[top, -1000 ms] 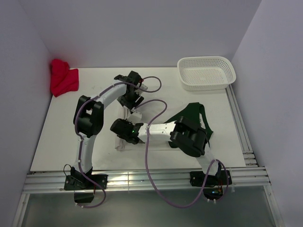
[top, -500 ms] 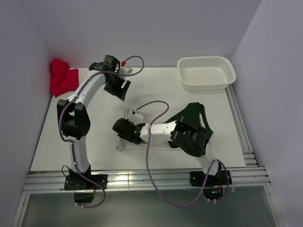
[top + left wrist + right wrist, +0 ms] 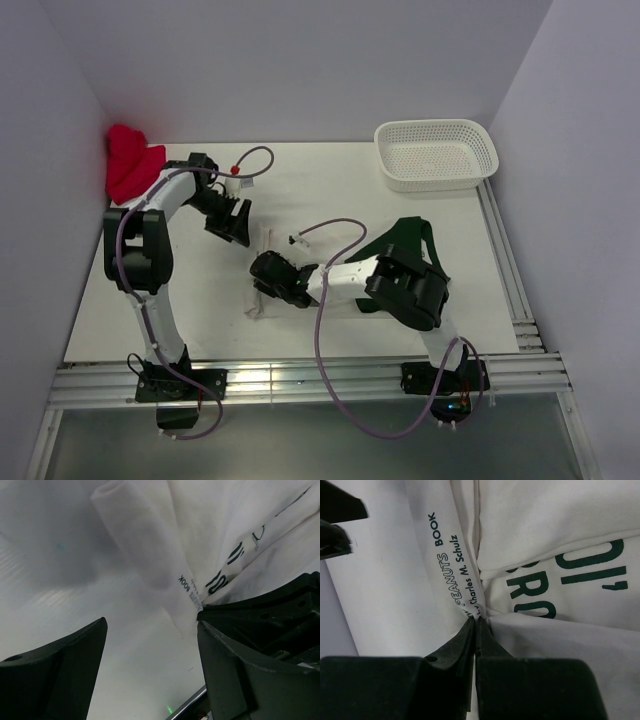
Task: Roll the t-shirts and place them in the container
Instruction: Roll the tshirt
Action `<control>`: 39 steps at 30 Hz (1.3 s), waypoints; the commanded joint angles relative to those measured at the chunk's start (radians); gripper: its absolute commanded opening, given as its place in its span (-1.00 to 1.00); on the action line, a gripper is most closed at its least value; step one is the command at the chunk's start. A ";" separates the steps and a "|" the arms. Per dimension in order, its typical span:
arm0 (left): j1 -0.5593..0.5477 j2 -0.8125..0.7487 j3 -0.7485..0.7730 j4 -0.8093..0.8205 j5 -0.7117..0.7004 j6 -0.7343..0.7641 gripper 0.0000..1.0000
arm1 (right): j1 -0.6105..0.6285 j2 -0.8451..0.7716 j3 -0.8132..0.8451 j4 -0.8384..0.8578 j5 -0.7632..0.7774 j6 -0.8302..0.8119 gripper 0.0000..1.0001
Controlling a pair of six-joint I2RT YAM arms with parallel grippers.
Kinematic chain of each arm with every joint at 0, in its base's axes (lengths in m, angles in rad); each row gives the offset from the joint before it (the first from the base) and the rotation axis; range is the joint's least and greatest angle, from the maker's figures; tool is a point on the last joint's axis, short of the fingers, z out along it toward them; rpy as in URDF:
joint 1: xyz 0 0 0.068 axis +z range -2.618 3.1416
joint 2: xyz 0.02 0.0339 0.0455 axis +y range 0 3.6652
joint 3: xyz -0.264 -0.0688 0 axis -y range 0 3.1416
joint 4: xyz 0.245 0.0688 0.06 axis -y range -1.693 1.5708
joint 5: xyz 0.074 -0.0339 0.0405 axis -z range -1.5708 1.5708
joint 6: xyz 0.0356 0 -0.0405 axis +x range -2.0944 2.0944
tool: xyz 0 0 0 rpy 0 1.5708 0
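Right claw (image 3: pixel 476 622) is pinched shut on a fold of the white shirt (image 3: pixel 545 530) mid-table. Left claw (image 3: pixel 152 650) is held open, empty, near its far-left edge. Green shirt (image 3: pixel 410 240) is bunched to the right, beyond it bare table (image 3: pixel 330 185) and basket (image 3: pixel 437 182).

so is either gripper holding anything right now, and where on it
The right gripper pinches the white t-shirt at a fold edge beside the small printed lettering. The left gripper is open and holds nothing.

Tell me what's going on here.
On the right arm, the jaws are shut on a fold of the white printed cloth t-shirt, which lies folded mid-table. On the left arm, the jaws are open and empty, hovering beside it. The dark green cloth t-shirt lies beneath the right arm.
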 commanded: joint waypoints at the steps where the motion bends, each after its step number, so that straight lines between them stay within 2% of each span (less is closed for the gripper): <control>1: -0.006 0.019 -0.030 0.092 0.136 -0.028 0.57 | -0.012 -0.012 -0.046 -0.051 -0.021 -0.004 -1.00; 11: -0.007 0.117 -0.106 0.197 0.196 -0.114 0.50 | -0.018 -0.024 -0.097 0.013 -0.042 0.003 -1.00; 15: -0.026 0.138 -0.121 0.233 0.210 -0.146 0.39 | -0.021 -0.026 -0.112 0.039 -0.048 0.009 -1.00; 17: -0.038 0.141 -0.132 0.261 0.193 -0.181 0.24 | -0.021 -0.029 -0.115 0.036 -0.047 0.007 -1.00; 21: -0.049 0.117 -0.136 0.269 0.126 -0.209 -0.36 | -0.021 -0.041 -0.110 0.012 -0.030 -0.007 -1.00; 22: -0.052 0.109 -0.132 0.266 0.109 -0.209 -0.45 | -0.021 -0.046 -0.107 -0.005 -0.025 -0.010 -1.00; 23: -0.058 0.094 -0.127 0.255 0.069 -0.212 -0.65 | -0.021 -0.050 -0.097 -0.026 -0.016 -0.019 -1.00; 26: -0.070 0.068 -0.106 0.235 -0.008 -0.212 -0.88 | -0.020 -0.052 -0.066 -0.066 0.004 -0.039 -0.99; 27: -0.082 0.062 -0.098 0.231 -0.073 -0.218 -0.98 | -0.018 -0.057 -0.057 -0.103 0.013 -0.042 -0.95; 30: -0.099 0.049 -0.089 0.218 -0.176 -0.217 -0.99 | -0.006 -0.066 -0.009 -0.161 0.062 -0.062 -0.71; 31: -0.111 0.048 -0.087 0.211 -0.195 -0.215 -0.99 | 0.005 -0.073 0.004 -0.204 0.074 -0.065 -0.55; 34: -0.137 0.045 -0.087 0.201 -0.267 -0.215 -0.99 | 0.026 -0.092 0.055 -0.285 0.128 -0.076 -0.36; 39: -0.164 0.045 -0.069 0.178 -0.326 -0.215 -0.99 | 0.062 -0.109 0.158 -0.403 0.200 -0.099 -0.26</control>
